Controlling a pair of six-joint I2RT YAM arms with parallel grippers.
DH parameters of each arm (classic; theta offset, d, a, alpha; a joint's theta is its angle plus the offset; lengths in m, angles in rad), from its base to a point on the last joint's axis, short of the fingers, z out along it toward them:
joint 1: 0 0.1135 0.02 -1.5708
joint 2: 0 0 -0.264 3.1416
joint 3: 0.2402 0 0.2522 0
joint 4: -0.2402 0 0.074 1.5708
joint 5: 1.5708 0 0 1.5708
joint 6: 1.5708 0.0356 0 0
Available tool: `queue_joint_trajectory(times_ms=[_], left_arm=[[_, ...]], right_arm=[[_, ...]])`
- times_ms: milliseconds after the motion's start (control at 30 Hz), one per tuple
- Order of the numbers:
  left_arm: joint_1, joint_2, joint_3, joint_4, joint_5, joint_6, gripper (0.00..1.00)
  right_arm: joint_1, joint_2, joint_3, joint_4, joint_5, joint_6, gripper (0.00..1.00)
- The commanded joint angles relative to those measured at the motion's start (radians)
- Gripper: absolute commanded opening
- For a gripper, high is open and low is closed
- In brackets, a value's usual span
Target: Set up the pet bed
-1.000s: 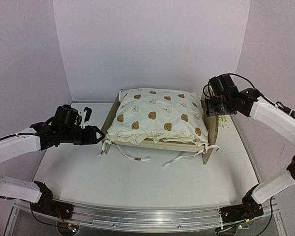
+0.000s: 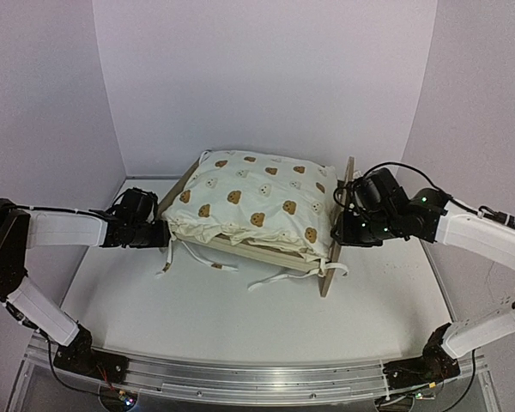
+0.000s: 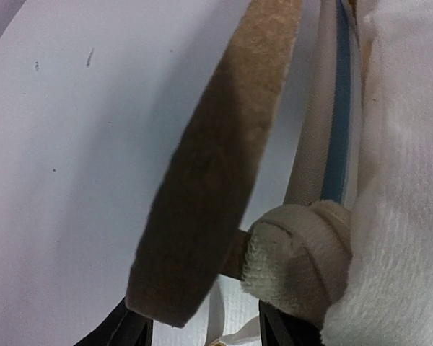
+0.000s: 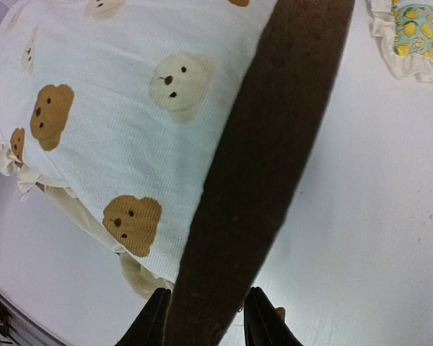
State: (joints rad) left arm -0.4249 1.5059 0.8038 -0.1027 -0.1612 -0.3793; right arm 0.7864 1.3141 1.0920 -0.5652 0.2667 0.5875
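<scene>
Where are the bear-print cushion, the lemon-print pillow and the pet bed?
bear-print cushion (image 2: 257, 202): top external view, top face.
lemon-print pillow (image 4: 418, 32): right wrist view, printed corner.
pet bed (image 4: 267, 166): right wrist view, end board's edge.

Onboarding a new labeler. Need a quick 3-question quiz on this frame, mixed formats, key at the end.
1. True or false: the bear-print cushion lies on the pet bed.
2. What sits between the fingers of the right gripper? A. the bed's end board. B. a loose cushion tie. C. nothing at all.
3. In the right wrist view, where is the lemon-print pillow?

Key: 1 true. 2 A. 3 On the table, off the bed, on the far side of the end board from the cushion.
</scene>
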Motion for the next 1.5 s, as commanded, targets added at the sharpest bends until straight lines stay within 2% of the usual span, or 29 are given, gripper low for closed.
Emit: queue_joint_trajectory(times_ms=[0,100,200,233,300,400,533,700,867,1000,1033,1167,1267,1400,1467], left_arm=[[0.087,0.057,0.101,0.062,-0.016,0.078,0.51],[0.118,0.09,0.137,0.042,-0.023,0.096,0.53],[0.12,0.066,0.141,0.007,-0.027,0.091,0.6],[0.12,0.046,0.137,-0.01,-0.023,0.085,0.63],[0.12,0.001,0.132,-0.061,-0.017,0.072,0.69],[0.12,-0.091,0.112,-0.135,-0.001,0.055,0.77],[0.12,-0.203,0.086,-0.211,0.023,0.034,0.85],[0.119,-0.301,0.061,-0.286,0.056,0.004,0.88],[0.115,-0.372,0.017,-0.292,0.126,-0.021,0.92],[0.105,-0.412,-0.005,-0.29,0.151,-0.031,0.92],[0.102,-0.42,-0.008,-0.288,0.158,-0.03,0.92],[0.082,-0.462,-0.03,-0.284,0.21,-0.047,0.98],[0.047,-0.489,-0.056,-0.271,0.236,-0.081,0.99],[-0.053,-0.471,-0.102,-0.228,0.225,-0.131,0.99],[-0.081,-0.448,-0.13,-0.174,0.239,-0.146,0.96]], right_arm=[[0.118,0.076,-0.024,0.097,-0.141,0.061,0.33],[0.159,0.121,0.011,0.117,-0.167,0.04,0.38],[0.16,0.117,0.042,0.09,-0.16,-0.014,0.57],[0.161,0.095,0.045,0.076,-0.129,-0.044,0.67],[0.157,0.036,0.051,0.045,-0.068,-0.109,0.82],[0.088,-0.048,0.055,0.016,-0.027,-0.167,0.92],[-0.092,-0.094,0.078,0.014,-0.124,-0.179,0.93],[-0.317,0.011,0.198,0.019,-0.195,-0.179,0.93],[-0.574,0.263,0.377,0.106,-0.447,-0.07,0.86],[-0.724,0.544,0.564,0.261,-0.692,0.121,0.7],[-0.746,0.602,0.62,0.315,-0.729,0.169,0.66],[-0.81,0.907,0.9,0.357,-0.834,0.299,0.62],[-0.821,1.091,1.1,0.386,-0.891,0.366,0.58],[-0.822,1.275,1.238,0.565,-0.998,0.523,0.55],[-0.82,1.325,1.262,0.6,-1.036,0.557,0.54]])
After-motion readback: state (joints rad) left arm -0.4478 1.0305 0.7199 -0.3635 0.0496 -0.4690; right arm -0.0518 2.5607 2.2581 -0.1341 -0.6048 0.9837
